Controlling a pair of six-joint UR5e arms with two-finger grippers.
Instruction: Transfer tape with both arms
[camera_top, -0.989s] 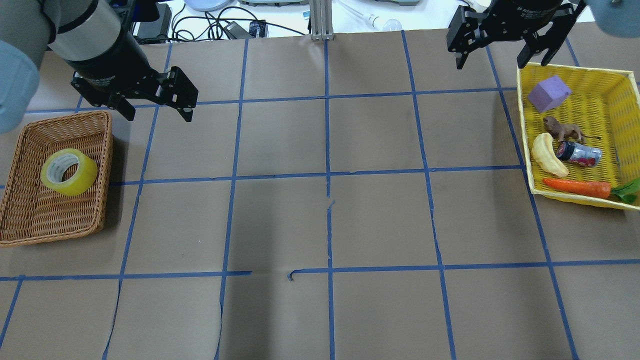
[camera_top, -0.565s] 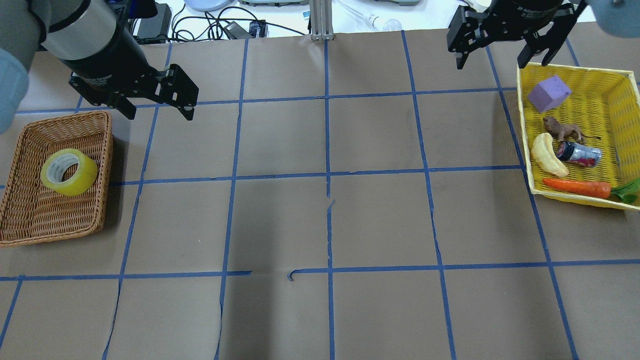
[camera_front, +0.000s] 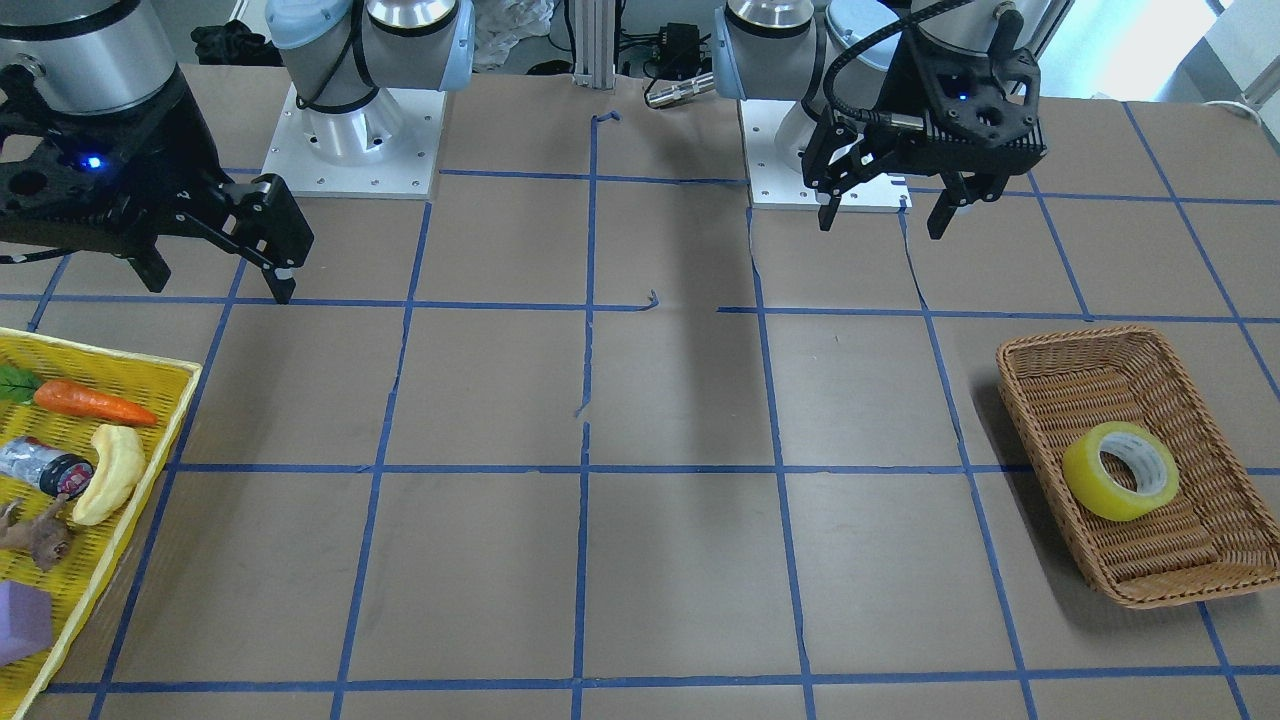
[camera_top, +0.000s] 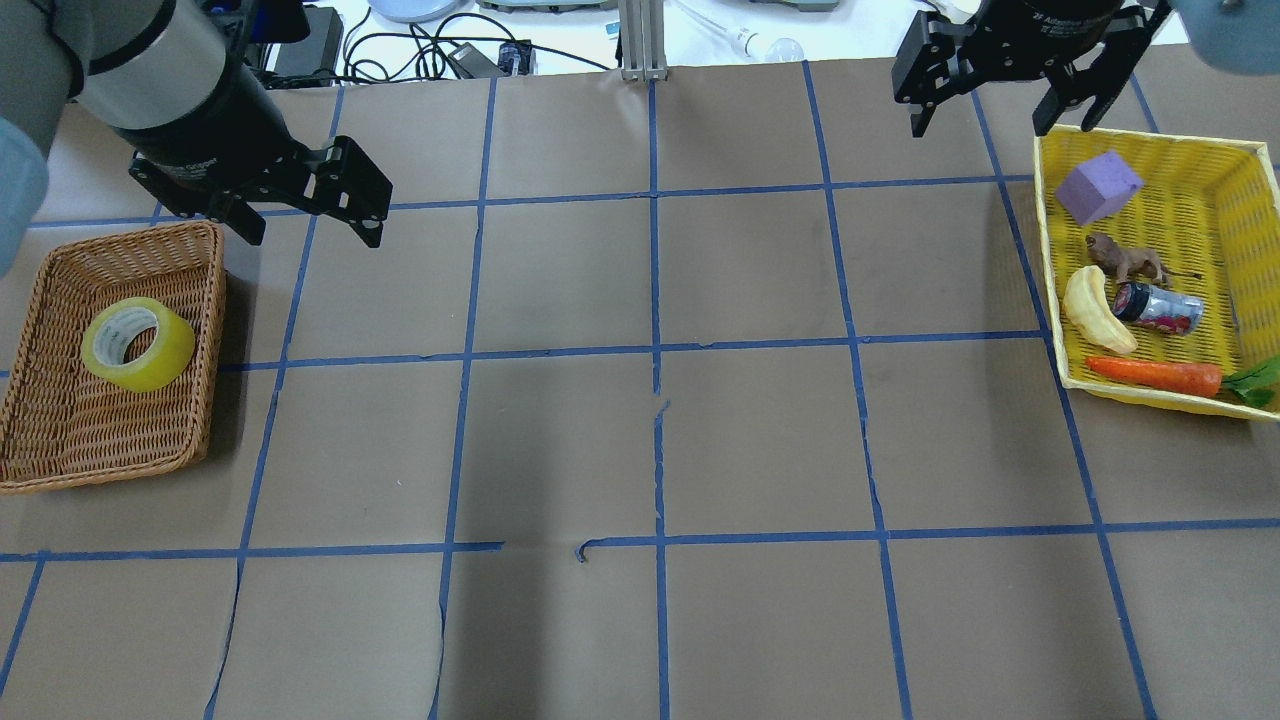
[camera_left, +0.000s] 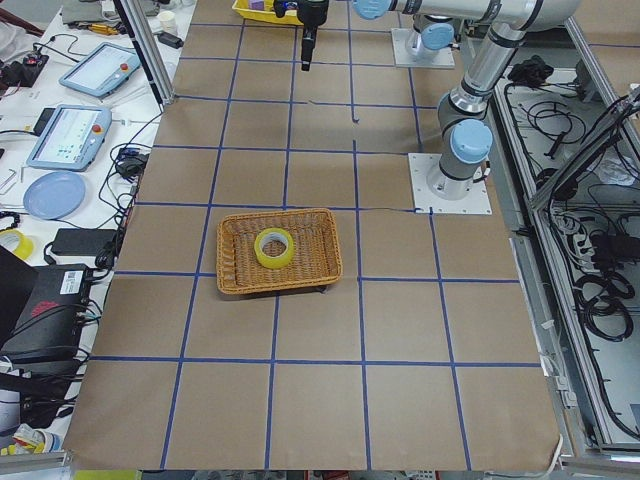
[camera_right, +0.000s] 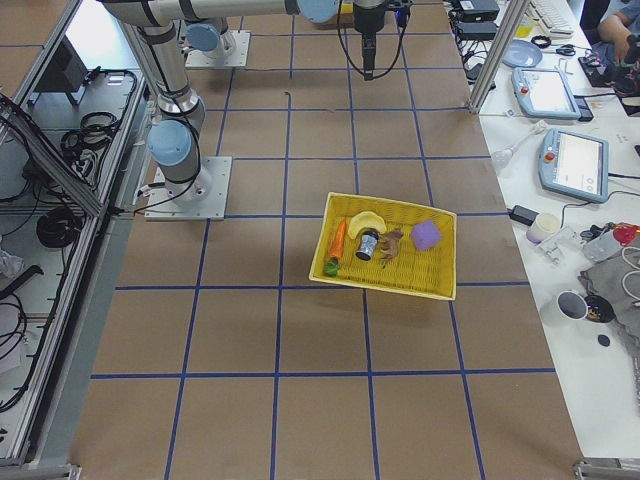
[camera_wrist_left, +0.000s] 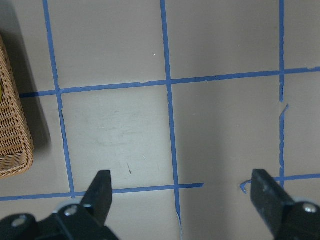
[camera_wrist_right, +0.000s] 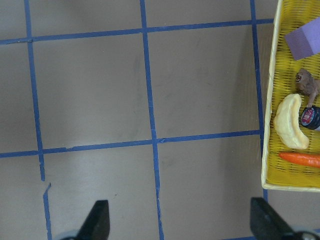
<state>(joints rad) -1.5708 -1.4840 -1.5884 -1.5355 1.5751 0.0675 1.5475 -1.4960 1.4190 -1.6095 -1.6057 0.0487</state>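
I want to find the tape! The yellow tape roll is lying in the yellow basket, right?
No. The yellow tape roll is lying in the brown wicker basket, not the yellow basket. The overhead view shows it.

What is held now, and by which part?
Nothing: left gripper and right gripper are open and empty; the tape lies in the wicker basket.

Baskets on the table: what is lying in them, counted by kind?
Roll of tape: 1, in the wicker basket
Play food: 2, banana and carrot
Can: 1
Toy animal: 1
Purple block: 1
Total: 6
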